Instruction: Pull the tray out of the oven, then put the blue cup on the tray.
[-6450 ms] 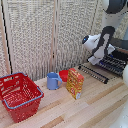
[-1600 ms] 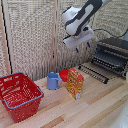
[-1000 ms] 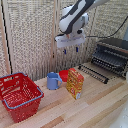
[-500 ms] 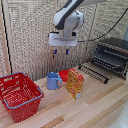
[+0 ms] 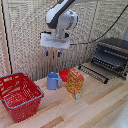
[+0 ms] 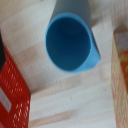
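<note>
Claw point(image 5: 52, 53) of the white Franka arm point(image 5: 62, 19) hangs in the air above the blue cup point(image 5: 53, 81), well clear of it; its two short fingers point(image 5: 47, 52) point downward with a gap between them and nothing held, so it is open. The blue cup stands upright on the wooden desk point(image 5: 95, 107), its handle toward the exterior view's right, just beside a small red bowl point(image 5: 63, 75) and the orange box point(image 5: 75, 83). The tray point(image 5: 93, 73), a rack of thin parallel wires, lies drawn out in front of the oven point(image 5: 110, 55) at the exterior view's right, with nothing resting on it. A red plastic basket point(image 5: 20, 95) sits at the exterior view's left, apart from the cup.

The wrist view looks straight down into the blue cup point(image 6: 70, 42), showing its round rim, its hollow interior and the handle jutting from one side; the cup's inside is not visible from the exterior view. This view also catches an edge of the red basket point(image 6: 12, 102) and a strip of the orange box point(image 6: 121, 70), but no part of the claw, oven or tray.

The desk is pale wood with visible plank seams. Behind it runs a backdrop of light, finely ribbed panels point(image 5: 22, 37), and a dark cable point(image 5: 102, 34) trails from the arm toward the oven.
</note>
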Tool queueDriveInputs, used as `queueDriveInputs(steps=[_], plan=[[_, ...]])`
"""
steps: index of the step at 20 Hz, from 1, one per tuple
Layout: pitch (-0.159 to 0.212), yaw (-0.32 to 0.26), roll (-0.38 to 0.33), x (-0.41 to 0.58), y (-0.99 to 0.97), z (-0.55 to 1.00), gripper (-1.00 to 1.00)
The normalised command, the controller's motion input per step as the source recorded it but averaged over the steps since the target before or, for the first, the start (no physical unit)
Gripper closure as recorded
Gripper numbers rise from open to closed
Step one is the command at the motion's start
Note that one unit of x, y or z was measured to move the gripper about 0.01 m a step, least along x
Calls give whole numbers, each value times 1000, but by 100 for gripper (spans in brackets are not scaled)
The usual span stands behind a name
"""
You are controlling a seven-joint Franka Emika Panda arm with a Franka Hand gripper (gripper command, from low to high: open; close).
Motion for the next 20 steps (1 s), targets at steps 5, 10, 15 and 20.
queueDriveInputs(steps=[5, 10, 15, 20], plan=[[47, 49, -36, -494, -23, 53, -100], [34, 152, -29, -157, -378, -37, -100], [4, 208, -24, -5, -595, -10, -100], [26, 268, -17, 116, -271, -183, -100]])
